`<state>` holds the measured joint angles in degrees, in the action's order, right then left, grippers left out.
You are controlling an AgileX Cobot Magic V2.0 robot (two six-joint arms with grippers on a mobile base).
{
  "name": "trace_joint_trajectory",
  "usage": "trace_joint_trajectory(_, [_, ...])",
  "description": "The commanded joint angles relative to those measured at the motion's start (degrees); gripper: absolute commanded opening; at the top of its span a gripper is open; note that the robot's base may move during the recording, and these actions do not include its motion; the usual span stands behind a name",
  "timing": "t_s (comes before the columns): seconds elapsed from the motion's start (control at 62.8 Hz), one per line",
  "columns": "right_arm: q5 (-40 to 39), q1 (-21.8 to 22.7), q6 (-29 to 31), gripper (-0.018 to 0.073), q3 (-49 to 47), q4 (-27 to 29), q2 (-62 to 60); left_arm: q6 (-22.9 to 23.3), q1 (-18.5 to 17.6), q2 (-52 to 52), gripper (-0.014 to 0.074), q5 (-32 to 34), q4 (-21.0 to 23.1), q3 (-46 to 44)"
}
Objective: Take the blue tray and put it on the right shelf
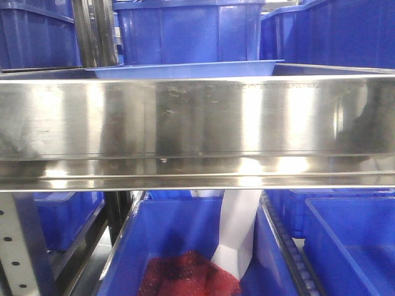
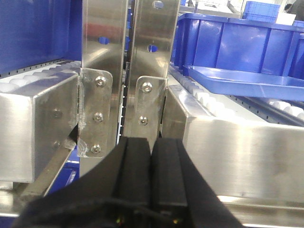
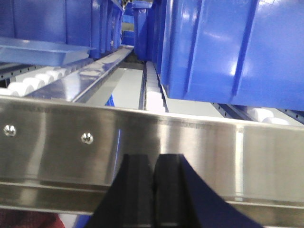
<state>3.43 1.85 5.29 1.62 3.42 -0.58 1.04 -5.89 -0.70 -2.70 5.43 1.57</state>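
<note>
While the wide, shallow light-blue plastic tray (image 1: 185, 69) rests on the steel rack, only its flared rim shows in the front view, just above the tall, shiny stainless-steel front lip of the shelf (image 1: 197, 117) that fills the middle of the frame. Behind the tray stand deep dark-blue storage bins (image 1: 188, 31), and in the lower part of the frame another dark-blue bin holds a red mesh material (image 1: 188, 277). In the left wrist view, the left gripper (image 2: 152, 156) sits at the bottom centre with its two black fingers (image 2: 135, 171) pressed together and nothing between them; the tray (image 2: 247, 81) lies in the upper right of that frame, on white rollers (image 2: 209, 100), well apart from the jaws and not touching them. Directly beyond this gripper rise two perforated steel uprights (image 2: 149, 47) with bolted brackets. In the right wrist view, the right gripper (image 3: 153, 171) is at the bottom centre, also clenched with nothing held, and it is near the steel front lip (image 3: 213, 152). There the tray (image 3: 42, 50) appears at the upper left edge of the frame, above the white rollers (image 3: 33, 81), far from the jaws, while a large dark-blue bin (image 3: 228, 47) fills the upper right.
</note>
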Motion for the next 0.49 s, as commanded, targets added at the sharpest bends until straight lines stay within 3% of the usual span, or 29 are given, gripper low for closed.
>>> trace_joint_trajectory(0.0, [-6.85,0.38,-0.32,0.0052,-1.27,0.54,-1.19,-0.29,0.06,-0.7,-0.0048,5.27,0.38,1.72])
trace_joint_trajectory(0.207, [-6.78,0.38,-4.18,0.0052,-1.27,0.65,-1.19,-0.29,0.06,-0.7,-0.0048,5.27,0.38,1.72])
trace_joint_trajectory(0.478, [-6.6,0.38,-4.18,0.0052,-1.27,0.65,-1.19,-0.29,0.06,-0.7,-0.0048,5.27,0.38,1.72])
